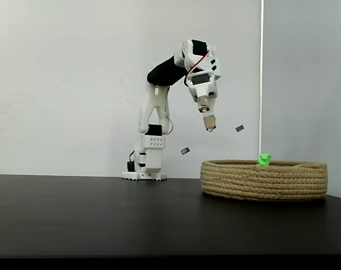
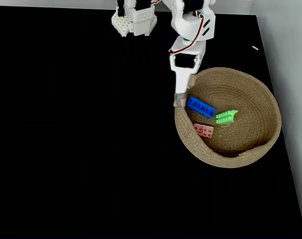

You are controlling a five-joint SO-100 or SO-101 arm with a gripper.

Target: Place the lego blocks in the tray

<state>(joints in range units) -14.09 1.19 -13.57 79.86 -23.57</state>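
Observation:
The tan rope basket (image 1: 264, 181) stands on the black table at the right; from above, its rim (image 2: 230, 162) rings all three bricks. Inside lie the flat blue brick (image 2: 201, 107), the bright green brick (image 2: 226, 117) to its right, and the pale pink brick (image 2: 204, 130) nearer the front. From the side, only the green brick (image 1: 264, 160) pokes above the rim. My gripper (image 1: 210, 125) hangs high above the basket's left edge, pointing down, fingers apart and holding nothing. From above, the gripper (image 2: 180, 101) overlaps the left rim beside the blue brick.
The arm's white base (image 1: 145, 166) is fixed at the back of the table, left of the basket. A pale wall rises behind, with two small grey marks (image 1: 240, 128). The table's right edge runs close to the basket (image 2: 285, 144).

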